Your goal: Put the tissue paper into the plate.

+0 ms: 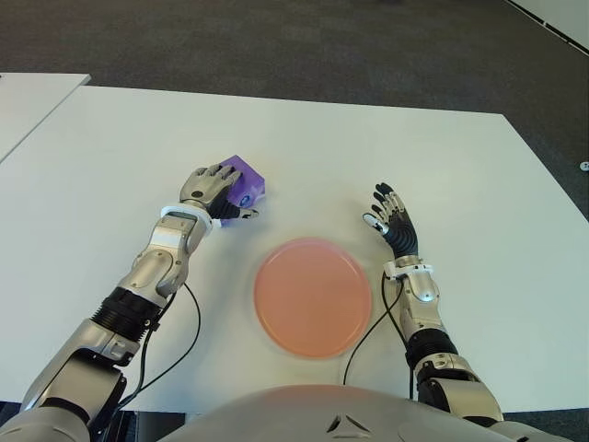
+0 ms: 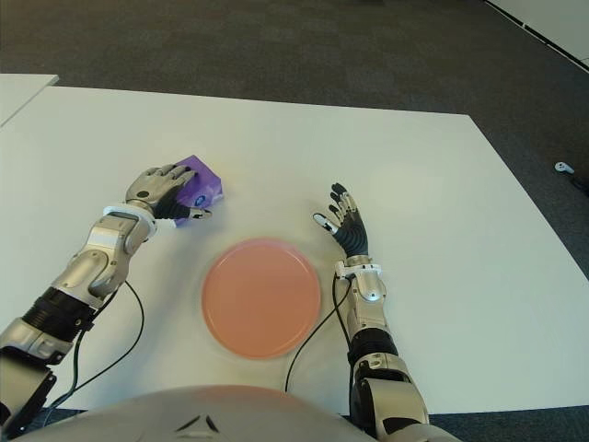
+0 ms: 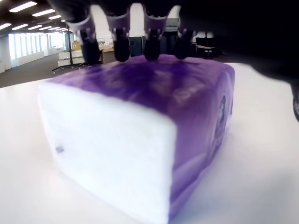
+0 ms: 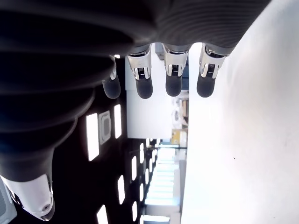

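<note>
The tissue paper is a purple and white pack (image 1: 250, 180) lying on the white table (image 1: 460, 166), up and to the left of the plate. My left hand (image 1: 217, 191) covers it from the left, fingers spread over its top and thumb against its near side. In the left wrist view the pack (image 3: 140, 116) fills the frame, with fingertips (image 3: 122, 46) open above its top while it sits on the table. The round pink plate (image 1: 313, 296) lies near the front edge with nothing in it. Right of the plate, my right hand (image 1: 391, 221) shows fingers spread, holding nothing.
A second white table (image 1: 28, 101) stands at the far left across a narrow gap. Dark carpet (image 1: 294, 46) lies beyond the table's far edge. Black cables (image 1: 193, 322) hang from both forearms near the plate.
</note>
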Tool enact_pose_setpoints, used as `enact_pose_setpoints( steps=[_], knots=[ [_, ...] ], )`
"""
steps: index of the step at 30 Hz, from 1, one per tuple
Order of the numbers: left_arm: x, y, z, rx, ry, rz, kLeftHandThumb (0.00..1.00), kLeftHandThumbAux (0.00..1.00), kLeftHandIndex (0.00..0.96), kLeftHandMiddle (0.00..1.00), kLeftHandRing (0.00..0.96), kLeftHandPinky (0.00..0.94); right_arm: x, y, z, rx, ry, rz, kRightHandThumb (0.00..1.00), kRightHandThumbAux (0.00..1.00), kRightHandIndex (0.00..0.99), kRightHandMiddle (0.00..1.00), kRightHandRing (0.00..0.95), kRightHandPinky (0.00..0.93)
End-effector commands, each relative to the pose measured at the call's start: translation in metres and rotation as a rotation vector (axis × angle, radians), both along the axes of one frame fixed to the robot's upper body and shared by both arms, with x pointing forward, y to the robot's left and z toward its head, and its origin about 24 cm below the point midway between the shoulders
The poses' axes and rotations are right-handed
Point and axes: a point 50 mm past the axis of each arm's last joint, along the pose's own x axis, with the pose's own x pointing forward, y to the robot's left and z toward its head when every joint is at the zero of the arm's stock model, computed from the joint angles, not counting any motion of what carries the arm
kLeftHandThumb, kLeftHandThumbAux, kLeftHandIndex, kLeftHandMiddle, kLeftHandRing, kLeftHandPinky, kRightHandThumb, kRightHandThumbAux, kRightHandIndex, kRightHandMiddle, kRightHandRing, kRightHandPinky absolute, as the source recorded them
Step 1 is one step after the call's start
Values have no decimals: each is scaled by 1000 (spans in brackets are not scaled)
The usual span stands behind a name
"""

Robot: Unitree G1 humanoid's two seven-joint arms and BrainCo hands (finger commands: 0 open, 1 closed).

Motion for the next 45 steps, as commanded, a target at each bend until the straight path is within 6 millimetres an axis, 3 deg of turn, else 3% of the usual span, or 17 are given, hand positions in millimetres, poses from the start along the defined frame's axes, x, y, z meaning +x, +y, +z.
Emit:
enact_pose_setpoints(
  steps=[1,15,35,45],
  knots=[
    [-4,-2,-1,-7,-51,57,40,279,0,0,0,0,-77,-3,-80,43,409,-62,151,644,0,8,0,18],
    [-10,0,9,-31,-231,131,42,303,0,0,0,0,-78,-2,-81,43,407,-62,151,644,0,8,0,18],
    [-21,12,24,111,-620,26,15,358,0,0,0,0,-80,-4,-80,42,404,-63,151,644,0,8,0,18],
    [-20,14,24,141,-657,-11,22,394,0,0,0,0,-80,-6,-80,42,404,-63,151,644,0,8,0,18]
  ],
)
